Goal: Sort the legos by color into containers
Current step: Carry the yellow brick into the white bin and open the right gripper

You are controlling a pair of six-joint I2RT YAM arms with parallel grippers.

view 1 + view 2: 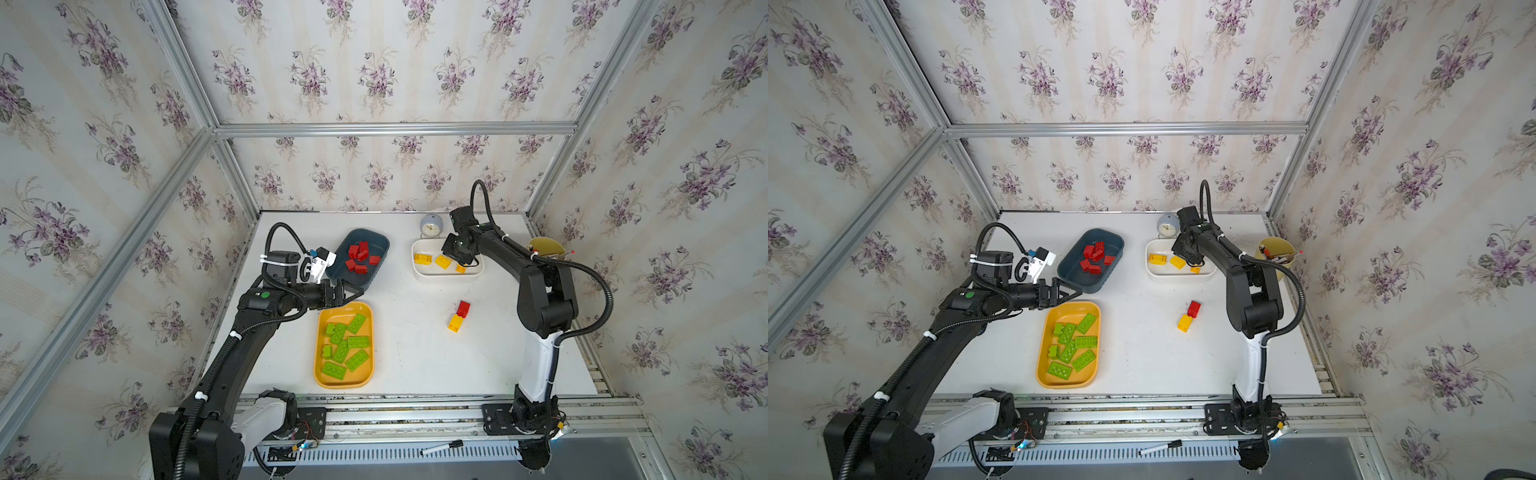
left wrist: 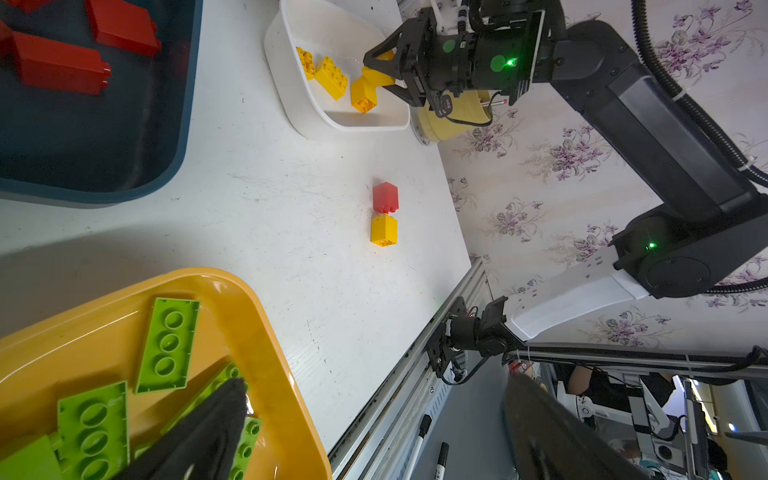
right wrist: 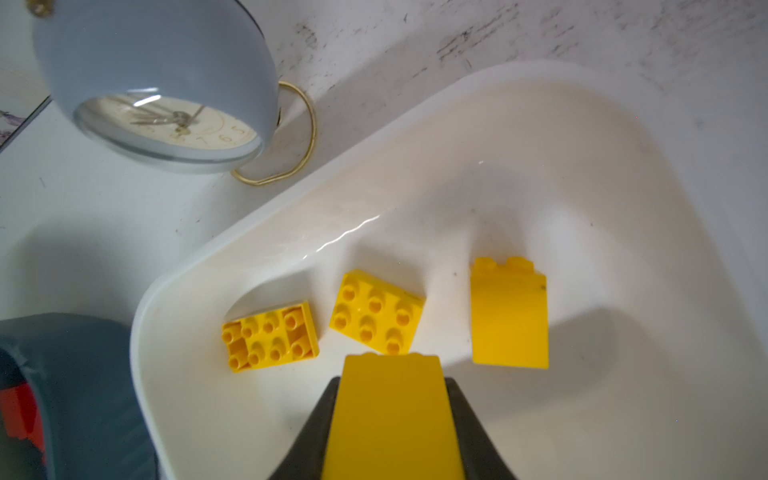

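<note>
**Yellow brick in the right fingers, over the white tray**

Right wrist view:
- The right fingers are clamped on both flanks of the yellow brick, its smooth face up and its studded end past the fingertips.
- Three more yellow bricks lie apart on the tray floor, below and just ahead of the fingertips.
- A clock stands just beyond the tray's far rim.
- A corner of the dark blue-grey tray shows off to one side.

Left wrist view:
- The left fingers are spread wide with nothing between them.
- One finger hangs over the green bricks in the yellow-orange tray.
- Well ahead of them on the bare tabletop, a red brick and a stray yellow brick lie end to end, touching. Whether they are snapped together cannot be told.
- Red bricks sit in the dark tray.

Both top views:
- Only that touching pair lies outside the trays, between the two sets of fingers and nearer the right ones.
- Sorting looks nearly done.
- A pen cup stands behind the right arm.

Risks, as judged:
- Let go from above the floor, the yellow brick may strike the bricks beneath it and hop the low wall toward the clock.
- If the pair is joined, lifting one brick drags the other into the wrong tray.
- The left finger over the greens is too high to flick one out as it moves off.
</note>
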